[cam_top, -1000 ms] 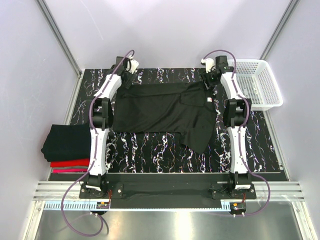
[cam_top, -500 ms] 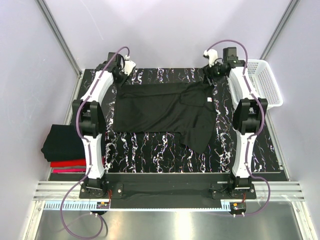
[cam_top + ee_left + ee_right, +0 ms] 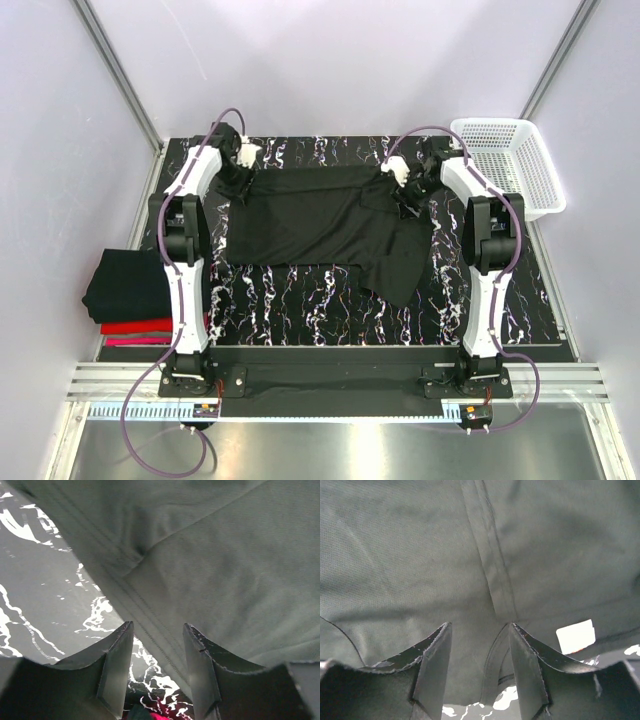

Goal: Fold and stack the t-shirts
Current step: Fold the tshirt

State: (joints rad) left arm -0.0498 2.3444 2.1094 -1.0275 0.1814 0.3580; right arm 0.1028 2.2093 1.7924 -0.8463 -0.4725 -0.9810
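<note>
A plain black t-shirt (image 3: 320,225) lies spread on the marbled black table (image 3: 300,300), with one part trailing toward the near right. My left gripper (image 3: 238,166) is at its far left corner. In the left wrist view it (image 3: 157,630) is open, with the stitched hem of the shirt (image 3: 225,555) running between the fingers. My right gripper (image 3: 405,186) is at the shirt's far right, by the collar. In the right wrist view it (image 3: 480,627) is open over the cloth (image 3: 420,555), next to the white neck label (image 3: 575,636).
A stack of folded shirts (image 3: 130,285), black on top of red and pink, sits at the table's left edge. A white mesh basket (image 3: 510,165) stands at the far right. Grey walls close in the back and both sides.
Both arms have moved nearer and lowered. The left gripper came down onto the shirt's far left corner. The right gripper moved left and nearer, onto the collar area.
</note>
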